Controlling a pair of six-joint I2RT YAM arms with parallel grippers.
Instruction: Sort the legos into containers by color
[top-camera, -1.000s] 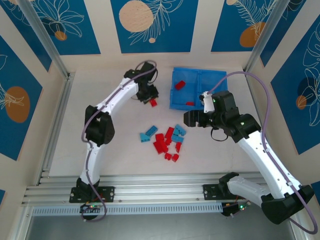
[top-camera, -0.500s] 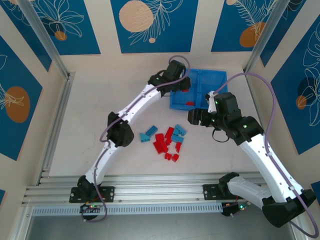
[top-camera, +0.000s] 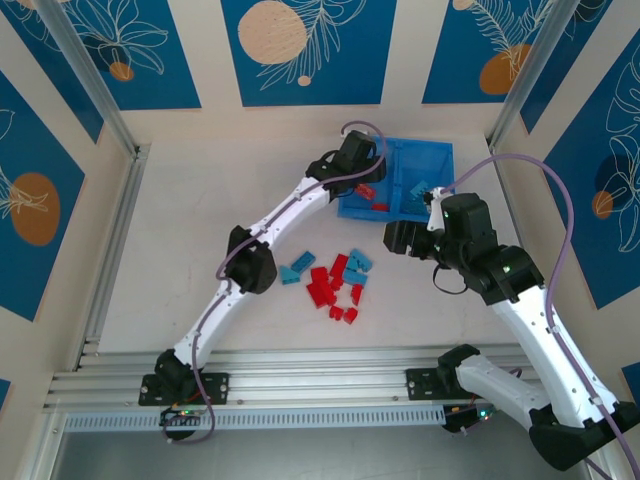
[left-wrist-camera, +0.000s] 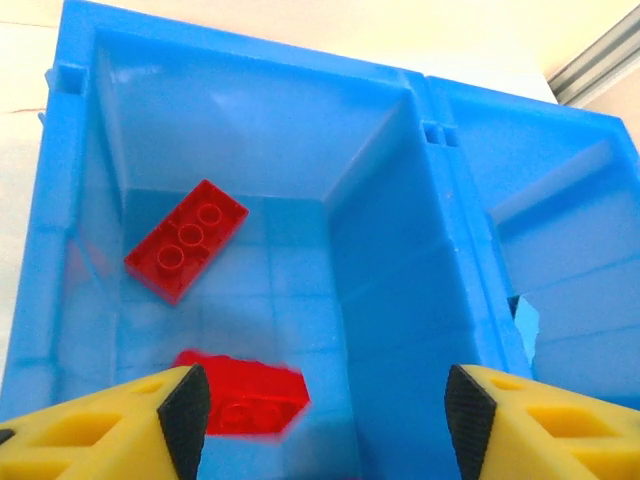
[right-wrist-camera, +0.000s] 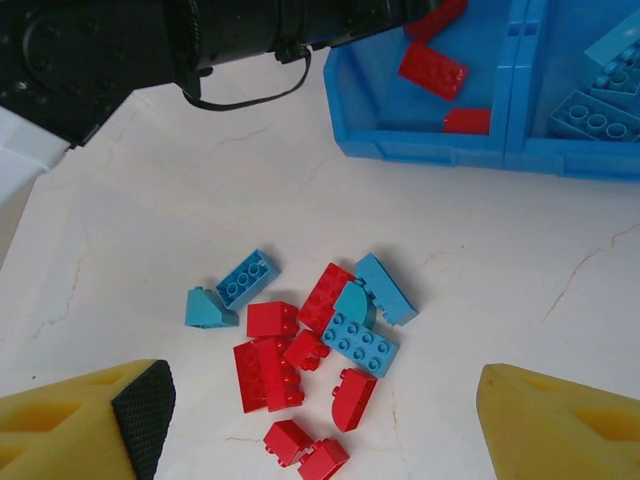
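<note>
The blue tray (top-camera: 440, 148) stands at the back right, its two containers split by a divider (left-wrist-camera: 440, 250). My left gripper (top-camera: 366, 180) hangs open over the left container (left-wrist-camera: 230, 130). A blurred red lego (left-wrist-camera: 245, 400) lies free just below its left pad, near another red brick (left-wrist-camera: 187, 240). Light blue bricks (right-wrist-camera: 600, 110) sit in the right container. My right gripper (right-wrist-camera: 320, 420) is open and holds nothing, above the loose pile of red and light blue legos (right-wrist-camera: 310, 340) on the table (top-camera: 200, 260).
The left arm (top-camera: 290, 215) stretches diagonally from its base to the tray, passing left of the pile. Walls with blue panels close in the table on three sides. An aluminium rail (top-camera: 300, 375) runs along the near edge.
The left arm swung right from beside the tray to over its left container, carrying a red brick. Its jaws then opened and let the brick go. The right arm drifted slightly right.
</note>
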